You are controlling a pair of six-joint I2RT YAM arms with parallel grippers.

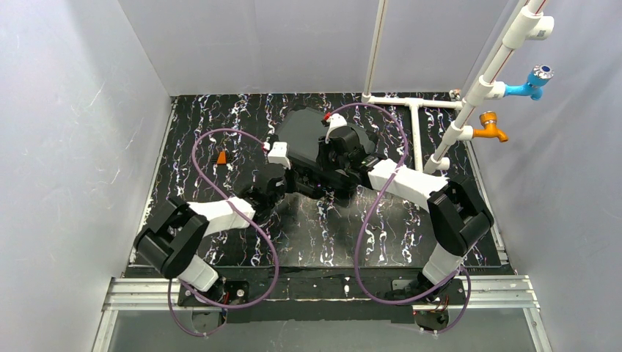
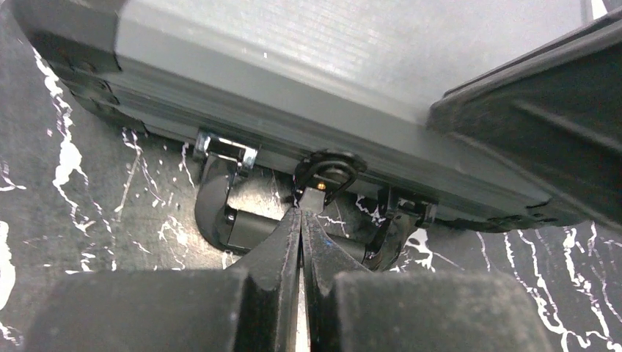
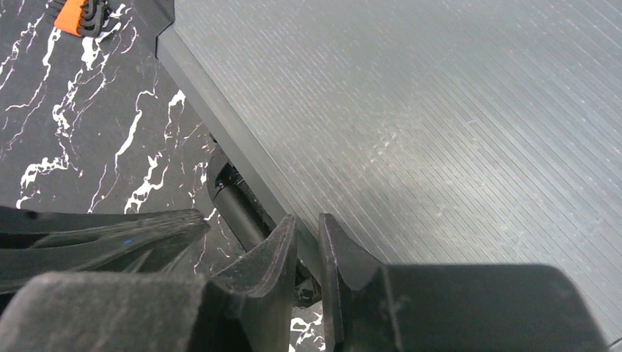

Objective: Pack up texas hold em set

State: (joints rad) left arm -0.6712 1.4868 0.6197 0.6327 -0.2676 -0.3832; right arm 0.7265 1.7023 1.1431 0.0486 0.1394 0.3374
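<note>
The black case of the hold em set lies shut in the middle of the marbled table, its ribbed lid facing up. Chips, cards and dice are out of sight. My left gripper is shut, its tips right at the small middle latch on the case's front wall, above the black carry handle. My right gripper hovers over the lid's front rim, all but shut with a thin slit between the fingers and nothing held. In the top view both grippers crowd the case's near side.
A small orange and black object lies left of the case. A white pipe frame with a blue tap and an orange tap stands at the back right. White walls close in the table.
</note>
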